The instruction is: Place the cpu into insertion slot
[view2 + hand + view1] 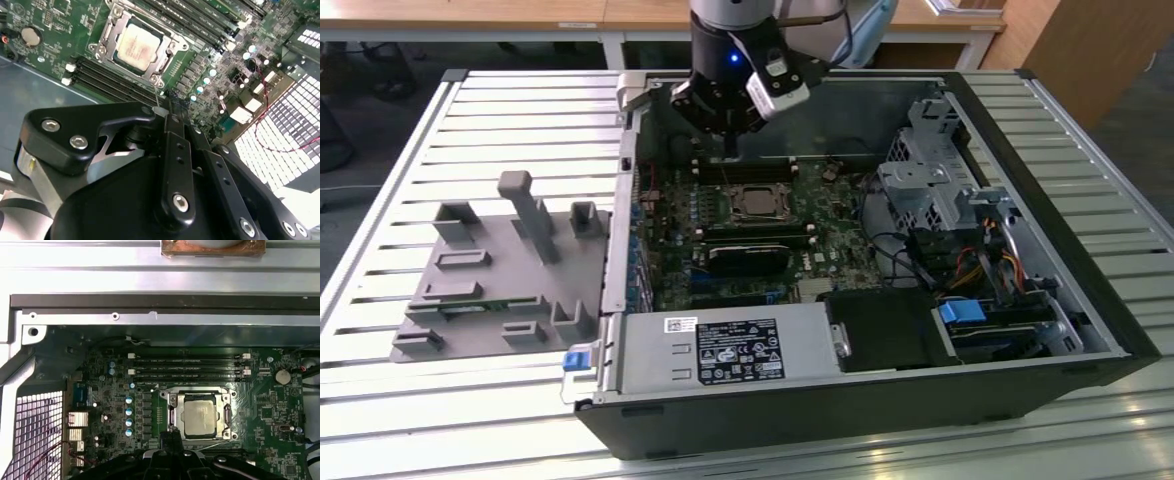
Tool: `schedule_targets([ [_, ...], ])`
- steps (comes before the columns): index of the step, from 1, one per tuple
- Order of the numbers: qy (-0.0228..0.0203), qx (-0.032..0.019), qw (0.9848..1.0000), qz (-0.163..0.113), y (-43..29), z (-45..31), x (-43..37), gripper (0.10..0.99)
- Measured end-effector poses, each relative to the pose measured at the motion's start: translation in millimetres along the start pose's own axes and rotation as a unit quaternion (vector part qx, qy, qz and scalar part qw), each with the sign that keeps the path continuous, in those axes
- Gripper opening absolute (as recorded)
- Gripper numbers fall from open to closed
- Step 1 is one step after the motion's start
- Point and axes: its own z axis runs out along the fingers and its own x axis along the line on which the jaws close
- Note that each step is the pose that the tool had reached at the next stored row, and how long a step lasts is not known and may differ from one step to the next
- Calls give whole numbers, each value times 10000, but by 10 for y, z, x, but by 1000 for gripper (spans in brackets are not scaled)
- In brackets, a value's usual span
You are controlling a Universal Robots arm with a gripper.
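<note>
cpu in insertion slot; gripper empty.
Lies flat inside the slot's metal frame on the motherboard. The fingers are pressed together on nothing, above the board nearby. Judged light, rigid, slick-faced, delicate underneath; hold by opposite edges.

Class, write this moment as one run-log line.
cpu: silvery-grey square chip lying in metal-framed square socket | gripper: shut, empty, above long black memory slots

cpu: dull silvery square, lying flat, seated in insertion slot, thin metal frame all round. Exterior view: roughly 12 o'clock off picture middle.
</note>
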Motion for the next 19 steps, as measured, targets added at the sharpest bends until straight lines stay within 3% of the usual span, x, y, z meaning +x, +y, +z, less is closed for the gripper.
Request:
schedule_targets([
  [6,-1,1,10000,18,30,56,95,106],
  [10,-1,1,10000,24,44,141,110,106],
  [15,-3,0,10000,25,43,154,113,106],
  [19,-2,2,10000,24,46,205,149,106],
])
